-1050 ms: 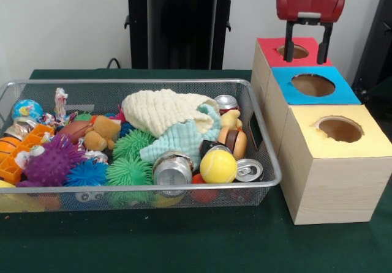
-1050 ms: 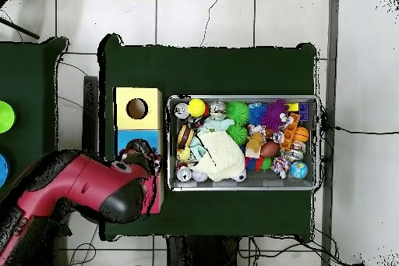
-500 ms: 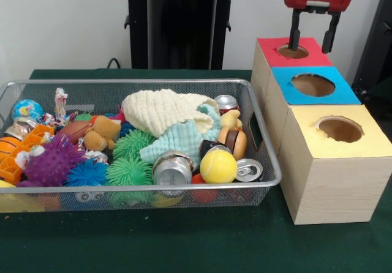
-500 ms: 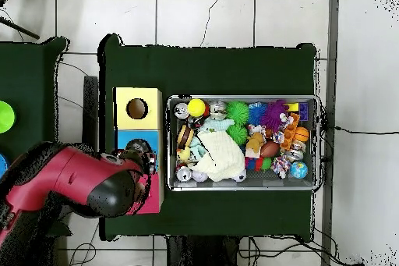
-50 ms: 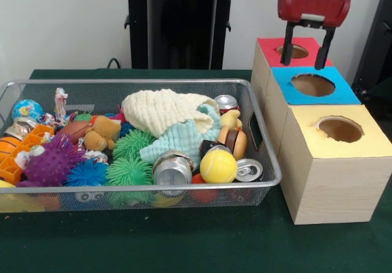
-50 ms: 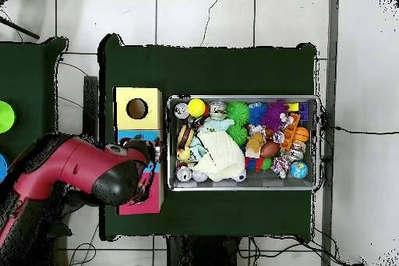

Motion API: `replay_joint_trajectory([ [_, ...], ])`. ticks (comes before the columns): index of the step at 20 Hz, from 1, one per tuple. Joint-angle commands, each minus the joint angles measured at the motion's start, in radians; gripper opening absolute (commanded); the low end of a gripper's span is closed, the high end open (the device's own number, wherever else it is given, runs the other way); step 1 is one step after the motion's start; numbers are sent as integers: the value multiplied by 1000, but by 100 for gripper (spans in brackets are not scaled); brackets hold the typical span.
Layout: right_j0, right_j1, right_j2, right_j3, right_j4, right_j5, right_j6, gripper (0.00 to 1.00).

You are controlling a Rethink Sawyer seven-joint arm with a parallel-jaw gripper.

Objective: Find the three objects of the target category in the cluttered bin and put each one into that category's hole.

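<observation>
Filling the left and middle of the green table, a silver wire-mesh bin [image 5: 257, 132] holds the clutter so everything to search sits in one place: cream knitted cloth [image 5: 162, 109] draped over a pale teal cloth [image 5: 184, 139], spiky green balls [image 5: 130, 170], a purple spiky ball [image 5: 52, 161], a yellow tennis ball [image 5: 218, 166]. Silver drink cans are the likely target set, my guess: one crushed can [image 5: 172, 169] at the near edge, one can on its side [image 5: 248, 170] near right, one upright can [image 5: 226, 103] at the far right corner. Just right of the bin stands a row of wooden boxes with round holes: yellow-topped box [image 5: 367, 143] nearest, blue-topped box [image 5: 288, 80] in the middle, red-topped box [image 5: 269, 45] farthest. Red-and-black arm hangs over the blue box, gripper [image 5: 305, 51] pointing down at its hole, black fingers spread, nothing between them.
</observation>
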Motion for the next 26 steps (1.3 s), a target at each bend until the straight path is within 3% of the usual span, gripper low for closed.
replay_joint_trajectory([
  [1, -75, -16, 187, -120, -32, -16, -151, 100],
  [10, -205, -146, 286, -117, -150, -97, -416, 100],
  [17, -249, -206, 320, -178, -269, -122, -380, 100],
  [26, -205, -211, 393, -154, -299, 2, -334, 100],
])
